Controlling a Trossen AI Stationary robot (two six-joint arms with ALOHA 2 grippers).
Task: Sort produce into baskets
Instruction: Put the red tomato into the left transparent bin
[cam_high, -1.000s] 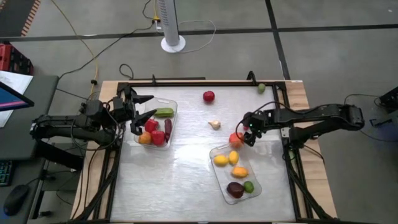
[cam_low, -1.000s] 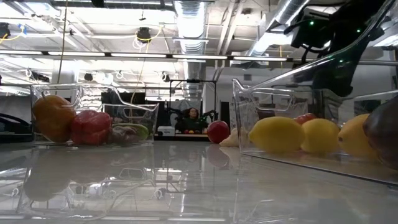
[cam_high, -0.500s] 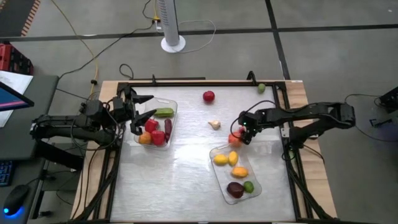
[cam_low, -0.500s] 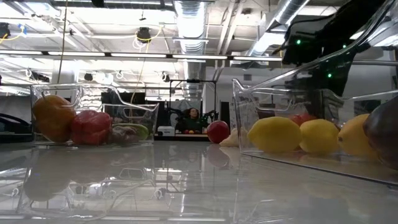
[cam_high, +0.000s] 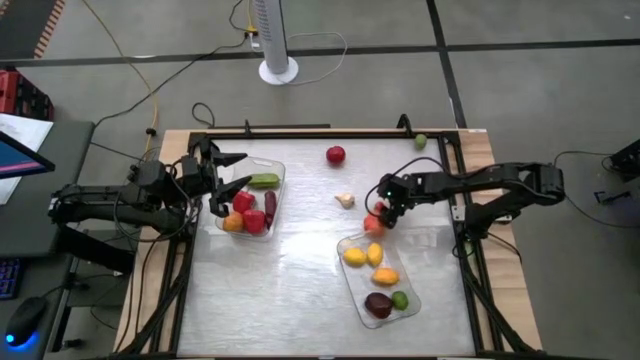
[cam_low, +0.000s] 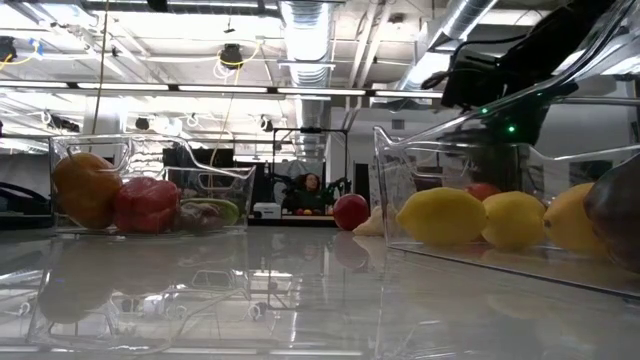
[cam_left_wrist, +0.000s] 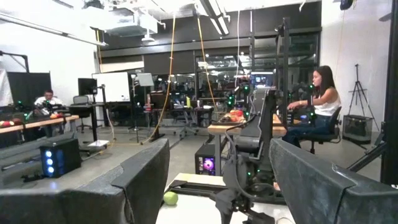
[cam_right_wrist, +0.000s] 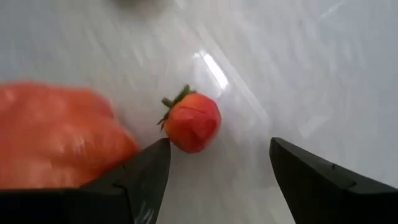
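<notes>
My right gripper (cam_high: 384, 207) is open and low over the table, just beyond the far end of the right basket (cam_high: 378, 275). In the right wrist view a small red tomato with a green stem (cam_right_wrist: 193, 121) lies on the table ahead of my gripper (cam_right_wrist: 219, 146). An orange piece (cam_right_wrist: 59, 140) lies beside one finger. The high view shows them as a small red spot just beyond a larger red-orange one (cam_high: 375, 223). My left gripper (cam_high: 228, 172) is open and empty above the left basket (cam_high: 250, 198), which holds red, orange, green and maroon pieces. My right gripper has one finger (cam_right_wrist: 146, 168) close beside the orange piece (cam_right_wrist: 93, 149), which lies on the table. I cannot tell whether they touch. The fingers slant down from the table's right side.
A red apple (cam_high: 336, 154), a pale garlic piece (cam_high: 345, 200) and a green piece (cam_high: 421, 142) at the far right corner lie loose. The right basket holds yellow, orange, maroon and green pieces. The low view shows both baskets (cam_low: 150, 200) (cam_low: 500, 215). People sit in the room beyond.
My right gripper has gone toward the table's left edge and a little toward the far edge, past the far end of the right basket, staying low over the red-orange pieces.
</notes>
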